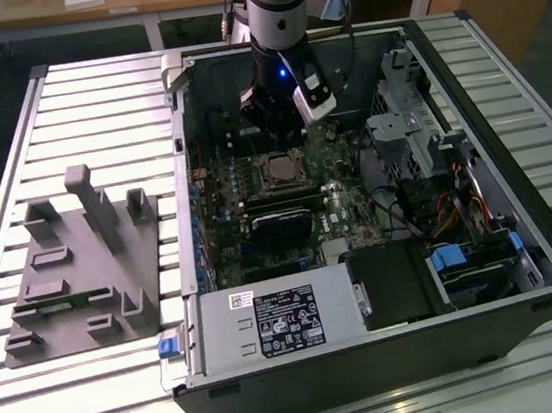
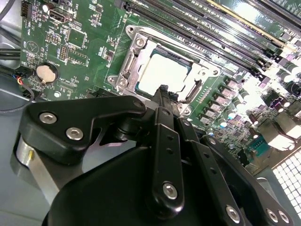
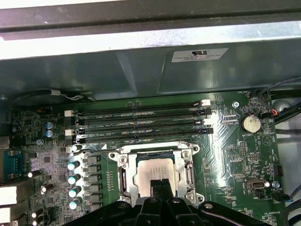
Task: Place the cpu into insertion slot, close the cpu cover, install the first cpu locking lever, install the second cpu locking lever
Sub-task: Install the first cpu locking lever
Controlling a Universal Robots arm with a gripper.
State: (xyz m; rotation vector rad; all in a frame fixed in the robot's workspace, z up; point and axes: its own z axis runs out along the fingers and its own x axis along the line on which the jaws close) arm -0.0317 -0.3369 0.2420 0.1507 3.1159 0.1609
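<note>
Cpu (image 2: 162, 73) seated in insertion slot (image 3: 149, 155): step 1 done. Cpu cover (image 2: 134, 59) lies flat around chip and looks closed, so step 2 likely done. 2 locking levers: latched or not, cannot tell. Pincer (image 2: 163, 88) clenched, grasping nothing, tips at cover's edge beside cpu.

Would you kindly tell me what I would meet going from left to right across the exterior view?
grey fixture block → cpu → silver drive cage
</note>
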